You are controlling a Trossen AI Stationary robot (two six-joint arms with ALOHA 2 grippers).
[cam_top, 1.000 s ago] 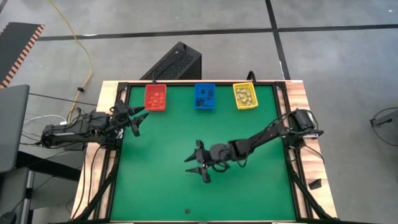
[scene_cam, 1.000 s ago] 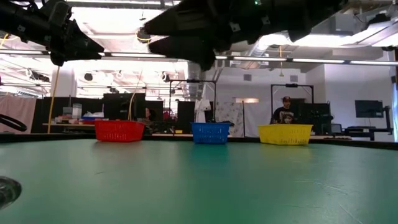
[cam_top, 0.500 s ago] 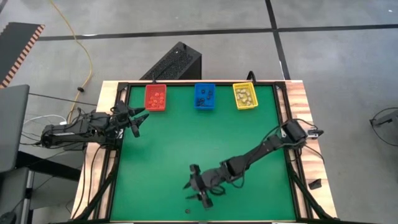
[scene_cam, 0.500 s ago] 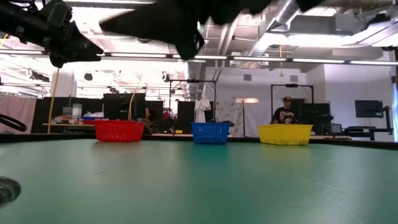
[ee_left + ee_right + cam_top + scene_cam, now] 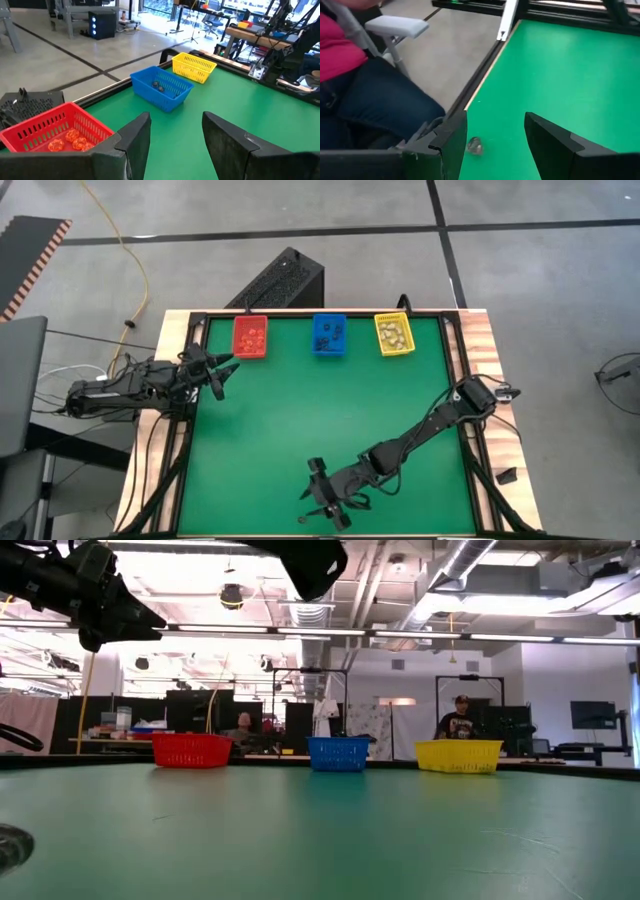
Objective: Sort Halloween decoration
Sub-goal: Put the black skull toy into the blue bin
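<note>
One small dark trinket (image 5: 303, 520) of the Halloween decoration lies on the green mat beside the table's near edge; it shows grey in the right wrist view (image 5: 475, 146) and at the low view's left (image 5: 10, 845). My right gripper (image 5: 312, 498) hovers open just above and behind it, touching nothing. More trinkets lie in the red bin (image 5: 250, 336), the blue bin (image 5: 329, 334) and the yellow bin (image 5: 393, 334) along the far edge. My left gripper (image 5: 226, 378) waits open in the air at the table's left, near the red bin (image 5: 45, 132).
A seated person (image 5: 365, 95) is close beyond the table's near edge. Black frame rails (image 5: 470, 430) run along the table's sides. Another person (image 5: 460, 720) stands far back in the room. Bare green mat (image 5: 300, 410) fills the middle.
My right gripper has swung from the middle of the mat toward the table's near edge, tipping a little downward and staying open, until it stands by the lone trinket.
</note>
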